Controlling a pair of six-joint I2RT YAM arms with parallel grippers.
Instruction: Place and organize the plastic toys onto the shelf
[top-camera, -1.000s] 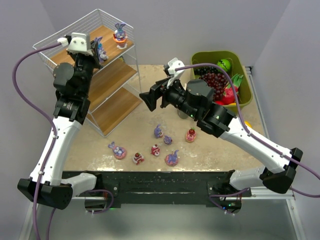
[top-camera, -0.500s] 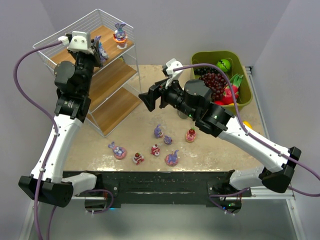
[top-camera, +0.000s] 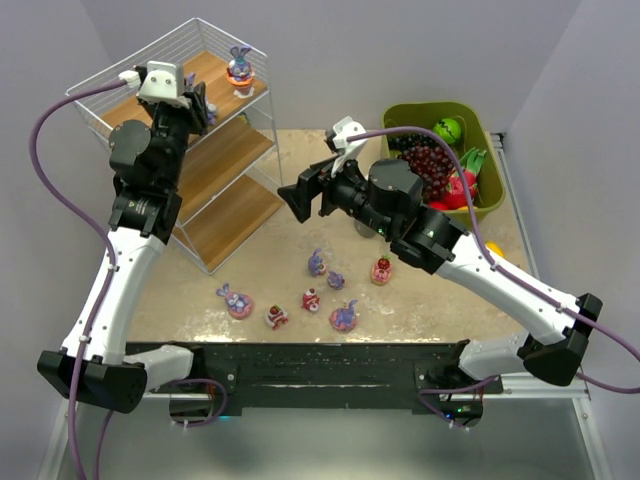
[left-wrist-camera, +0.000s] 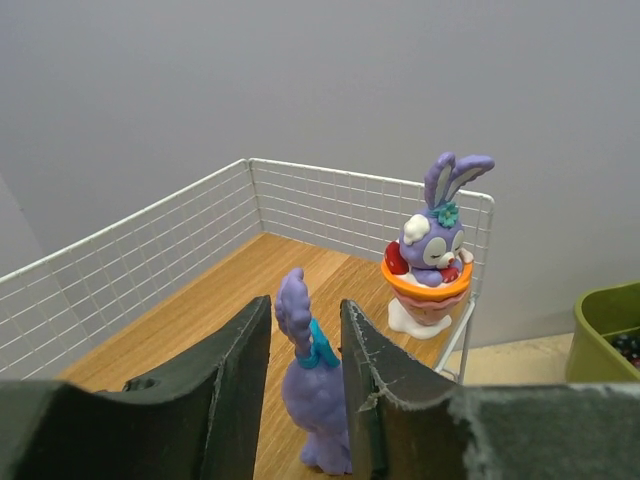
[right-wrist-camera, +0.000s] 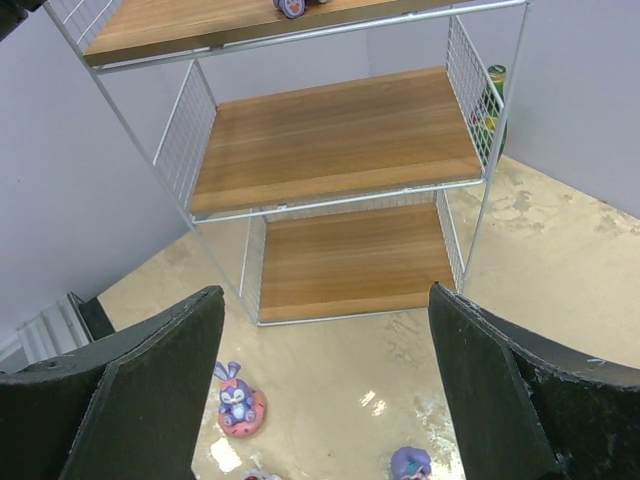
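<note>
The shelf (top-camera: 215, 160) stands at the back left; it also shows in the left wrist view (left-wrist-camera: 200, 310) and the right wrist view (right-wrist-camera: 340, 140). My left gripper (top-camera: 204, 101) is over the top board. Its jaws stand narrowly apart around a purple bunny (left-wrist-camera: 318, 400) that stands on the board, with a thin gap at the left finger. A bunny in an orange cup (left-wrist-camera: 432, 250) stands at the top board's far corner. My right gripper (top-camera: 305, 200) is wide open and empty above the table. Several toys lie on the table, among them a bunny on a pink base (top-camera: 237, 303) and a red-and-white cake (top-camera: 276, 317).
An olive-green bin (top-camera: 430, 108) with grapes (top-camera: 430, 165) and other fake fruit stands at the back right. The right arm stretches across the table above the loose toys. The two lower boards (right-wrist-camera: 350, 260) are bare.
My left gripper has opened slightly over the top board. My right gripper has stayed in place.
</note>
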